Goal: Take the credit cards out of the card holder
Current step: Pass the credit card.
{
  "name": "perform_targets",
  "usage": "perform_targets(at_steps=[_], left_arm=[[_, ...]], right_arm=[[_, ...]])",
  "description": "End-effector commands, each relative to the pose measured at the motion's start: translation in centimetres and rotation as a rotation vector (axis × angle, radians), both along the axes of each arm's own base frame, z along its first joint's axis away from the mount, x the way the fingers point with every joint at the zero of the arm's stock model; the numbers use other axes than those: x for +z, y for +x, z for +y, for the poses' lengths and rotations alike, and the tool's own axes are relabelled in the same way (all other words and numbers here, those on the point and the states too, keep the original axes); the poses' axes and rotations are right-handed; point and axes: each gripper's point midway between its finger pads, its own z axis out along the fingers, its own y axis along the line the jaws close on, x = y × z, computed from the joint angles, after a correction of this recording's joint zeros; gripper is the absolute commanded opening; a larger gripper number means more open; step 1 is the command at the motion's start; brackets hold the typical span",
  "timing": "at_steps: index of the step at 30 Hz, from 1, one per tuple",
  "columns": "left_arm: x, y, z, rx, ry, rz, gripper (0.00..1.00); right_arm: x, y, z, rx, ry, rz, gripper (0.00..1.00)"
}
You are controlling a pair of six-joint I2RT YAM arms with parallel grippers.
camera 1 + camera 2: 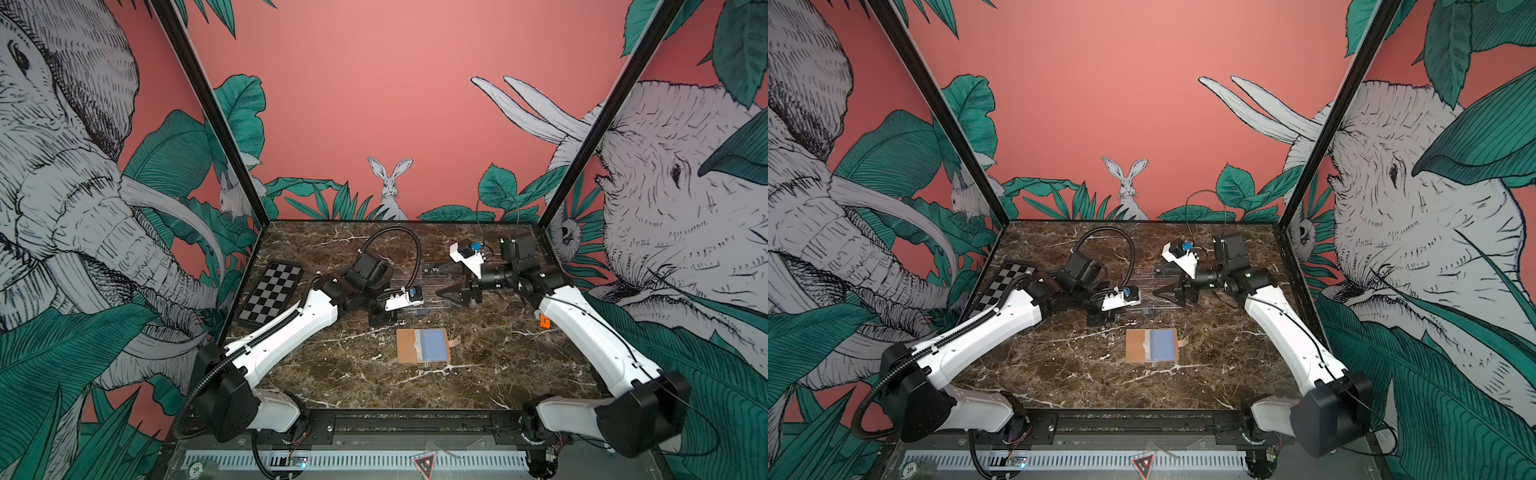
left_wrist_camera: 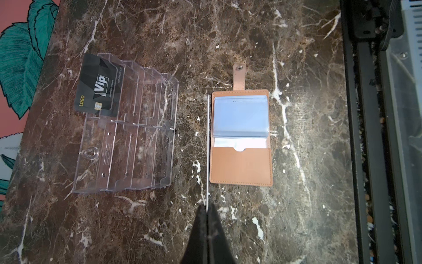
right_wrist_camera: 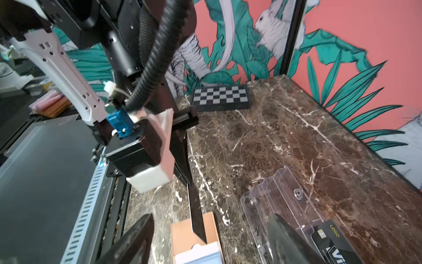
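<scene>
over the worktop (image 2: 308, 205), between stand (image 2: 141, 141) and open holder (image 2: 242, 166), left fingers (image 2: 205, 219) pinch a card (image 2: 207, 148) by one end, edge-on. right fingers (image 1: 449, 293) spread, empty, near the stand, where one vip card (image 2: 98, 84) sits. holder lies flat; can't tell if sleeves (image 2: 241, 116) are empty. risk: thin end grip, card may pivot or slip and miss the stand.
</scene>
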Motion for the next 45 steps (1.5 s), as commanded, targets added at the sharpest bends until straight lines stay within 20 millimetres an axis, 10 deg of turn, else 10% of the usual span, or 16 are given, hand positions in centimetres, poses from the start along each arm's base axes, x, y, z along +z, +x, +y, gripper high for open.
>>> perform_targets(at_steps=[1,24,45], left_arm=[[1.7,-0.5,0.5,-0.025,-0.002,-0.044,0.0],[1.7,-1.6,-1.0,-0.069,-0.011,0.009,0.0],[1.3,-1.5,-1.2,-0.061,-0.002,0.022,0.0]], right_arm=[[-1.8,-2.4,-0.1,0.069,-0.091,0.137,0.75],[-7.0,-3.1,2.6,0.155,-0.264,0.087,0.66],[-9.6,-3.2,2.8,0.151,-0.278,0.081,0.36]])
